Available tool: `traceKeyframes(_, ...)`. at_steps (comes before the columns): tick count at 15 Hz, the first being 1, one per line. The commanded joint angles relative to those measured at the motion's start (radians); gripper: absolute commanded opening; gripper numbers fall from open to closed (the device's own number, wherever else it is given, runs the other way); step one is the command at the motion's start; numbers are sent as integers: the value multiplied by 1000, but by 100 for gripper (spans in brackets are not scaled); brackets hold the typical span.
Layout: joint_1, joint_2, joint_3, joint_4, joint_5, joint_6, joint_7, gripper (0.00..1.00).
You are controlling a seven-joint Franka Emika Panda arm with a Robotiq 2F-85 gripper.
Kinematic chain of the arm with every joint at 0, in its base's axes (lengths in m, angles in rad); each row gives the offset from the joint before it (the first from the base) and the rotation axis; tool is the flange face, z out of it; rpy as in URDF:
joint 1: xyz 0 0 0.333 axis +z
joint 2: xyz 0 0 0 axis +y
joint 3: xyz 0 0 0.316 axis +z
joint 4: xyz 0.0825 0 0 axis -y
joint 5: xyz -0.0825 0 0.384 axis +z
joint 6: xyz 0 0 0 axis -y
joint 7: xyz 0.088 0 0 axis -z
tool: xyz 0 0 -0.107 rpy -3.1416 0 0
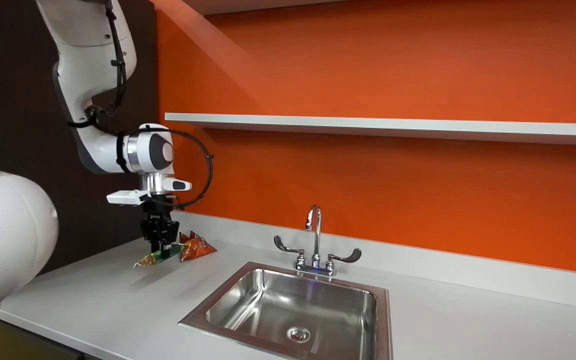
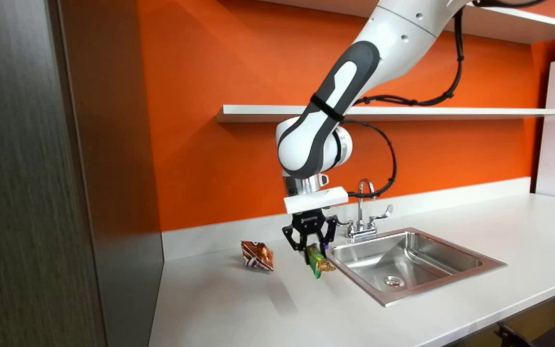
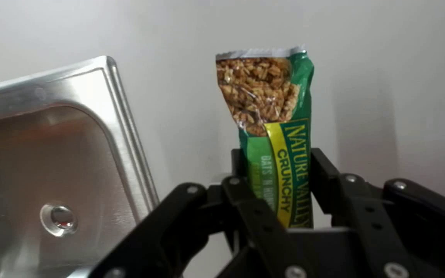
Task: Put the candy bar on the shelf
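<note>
The gripper [image 3: 278,166] is clamping the green-wrapped granola bar [image 3: 276,137], holding it over the worktop [image 2: 200,299] near the sink [image 1: 383,320]; a red-orange packet [image 2: 257,255] is lying apart; higher up, the white shelf [image 1: 383,124] is running along the orange wall [image 1: 418,190]

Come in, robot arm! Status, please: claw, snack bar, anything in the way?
Claw shut on Nature Valley Crunchy granola bar. Held over counter, not yet shelved. Red snack bag apart, likely no obstacle.
</note>
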State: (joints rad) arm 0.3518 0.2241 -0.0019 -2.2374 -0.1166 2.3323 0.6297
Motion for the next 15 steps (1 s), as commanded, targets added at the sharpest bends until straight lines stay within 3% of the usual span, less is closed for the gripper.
traceKeyframes(1,-70,-179,26,-118,-17,-48,-12,18)
traceKeyframes(9,-192,-505,61,-235,-6,-145,-69,18)
traceKeyframes(15,-236,-718,120,-210,-1,-217,-122,18)
